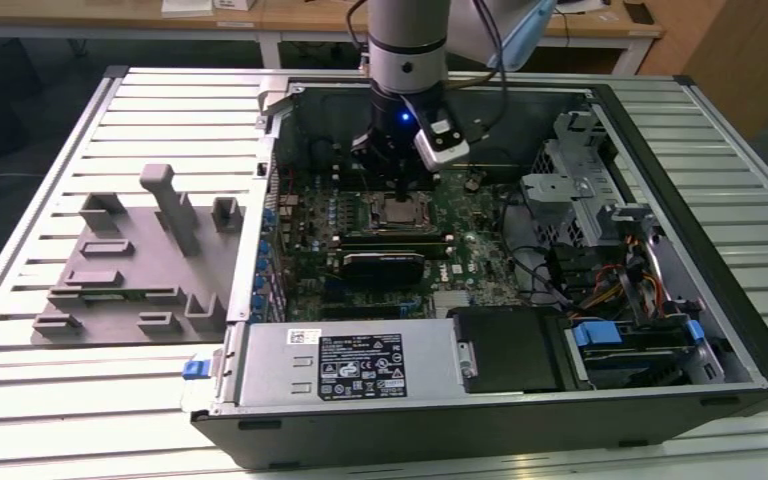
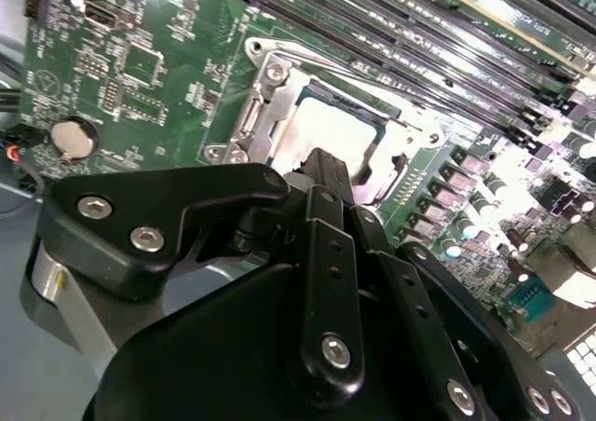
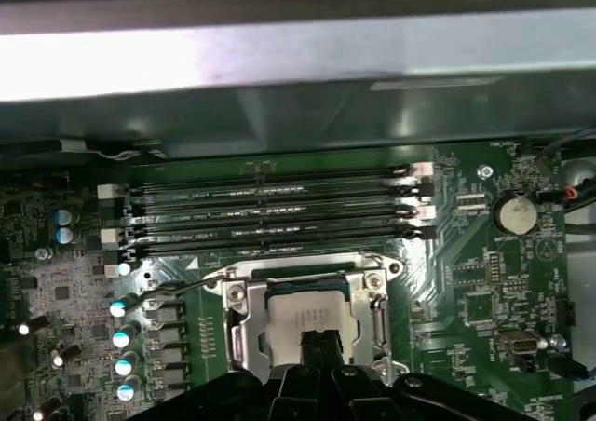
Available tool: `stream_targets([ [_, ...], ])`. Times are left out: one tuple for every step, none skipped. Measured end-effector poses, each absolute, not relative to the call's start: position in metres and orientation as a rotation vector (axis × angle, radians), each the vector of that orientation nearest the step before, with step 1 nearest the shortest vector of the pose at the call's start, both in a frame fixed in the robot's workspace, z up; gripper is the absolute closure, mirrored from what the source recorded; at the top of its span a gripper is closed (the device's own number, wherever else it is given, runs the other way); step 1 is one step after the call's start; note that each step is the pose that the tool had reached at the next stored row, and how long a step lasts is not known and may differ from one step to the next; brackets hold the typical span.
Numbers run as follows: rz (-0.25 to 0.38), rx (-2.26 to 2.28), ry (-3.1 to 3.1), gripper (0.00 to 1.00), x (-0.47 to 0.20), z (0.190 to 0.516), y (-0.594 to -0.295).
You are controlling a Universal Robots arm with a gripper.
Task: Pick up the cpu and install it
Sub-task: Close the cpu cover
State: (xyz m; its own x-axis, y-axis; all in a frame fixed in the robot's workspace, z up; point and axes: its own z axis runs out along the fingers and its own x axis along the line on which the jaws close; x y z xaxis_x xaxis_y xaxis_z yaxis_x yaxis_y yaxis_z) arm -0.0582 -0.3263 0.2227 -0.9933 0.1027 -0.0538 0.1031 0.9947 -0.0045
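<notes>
The cpu (image 3: 312,311) is a small, flat, square chip with a shiny silver top. It lies level, seated inside the metal socket frame (image 3: 244,320) with its edges parallel to the frame's. It sits directly beneath the gripper (image 3: 321,345), whose tip covers part of one edge of the chip. Whether they touch cannot be told. In the second wrist view the cpu's (image 2: 331,128) top glares pale just beyond the gripper (image 2: 321,165).

Open computer case (image 1: 357,440) lying on its side, top clear, so the way in is straight down. The gripper (image 1: 402,198), fingers pressed together, fills the gap above the chip (image 3: 298,315). A raised metal frame (image 3: 237,323) rings it; memory slots (image 3: 270,218) run just beside. Drive cage (image 1: 571,175) and cables (image 1: 595,285) crowd the exterior view's right.
</notes>
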Motion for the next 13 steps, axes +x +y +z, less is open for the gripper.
stream_targets([
  [-0.011,0.159,3.084,0.89,-0.059,0.222,-0.326],
  [-0.011,0.158,3.084,0.89,-0.06,0.221,-0.326],
  [-0.011,0.157,3.084,0.89,-0.061,0.22,-0.326],
  [-0.011,0.157,3.084,0.89,-0.062,0.219,-0.327],
  [-0.011,0.156,3.084,0.89,-0.063,0.218,-0.327],
  [-0.011,0.155,3.084,0.89,-0.064,0.217,-0.327],
  [-0.011,0.155,3.084,0.89,-0.066,0.216,-0.327],
  [-0.011,0.155,3.084,0.89,-0.068,0.216,-0.327],
  [-0.011,0.154,3.084,0.89,-0.069,0.215,-0.327],
  [-0.011,0.154,3.084,0.89,-0.071,0.214,-0.327],
  [-0.011,0.153,3.084,0.89,-0.072,0.213,-0.327],
  [-0.011,0.153,3.084,0.89,-0.074,0.212,-0.327],
  [-0.011,0.152,3.084,0.89,-0.076,0.212,-0.327],
])
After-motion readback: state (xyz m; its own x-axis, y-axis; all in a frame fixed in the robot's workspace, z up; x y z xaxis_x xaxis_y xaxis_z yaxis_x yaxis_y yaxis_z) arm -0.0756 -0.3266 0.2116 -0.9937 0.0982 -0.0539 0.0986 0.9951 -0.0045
